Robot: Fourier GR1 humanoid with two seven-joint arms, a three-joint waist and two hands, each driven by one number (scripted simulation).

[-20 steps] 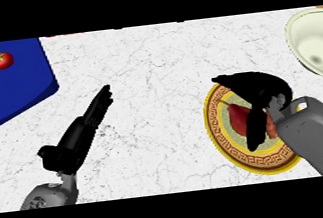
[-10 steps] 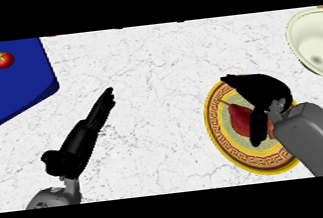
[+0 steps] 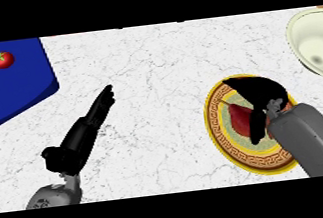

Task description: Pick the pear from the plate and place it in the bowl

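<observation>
Upper left of frame: blue box (image 3: 9, 83), solid colour, cut off by the left edge, lower corner angled toward frame centre. Small red tomato (image 3: 3, 59) with green stem sits inside the open box near its upper middle. White marbled counter (image 3: 160, 71) with fine grey veining fills the rest of the frame; the box rests on it.

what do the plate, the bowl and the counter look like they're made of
Plate: likely glazed ceramic, judging by its yellow rim and printed ornamental band. Bowl: cream, smooth with soft shading, so probably ceramic, possibly plastic. Counter: white with fine grey veins, like polished marble or a marble-look laminate.
</observation>
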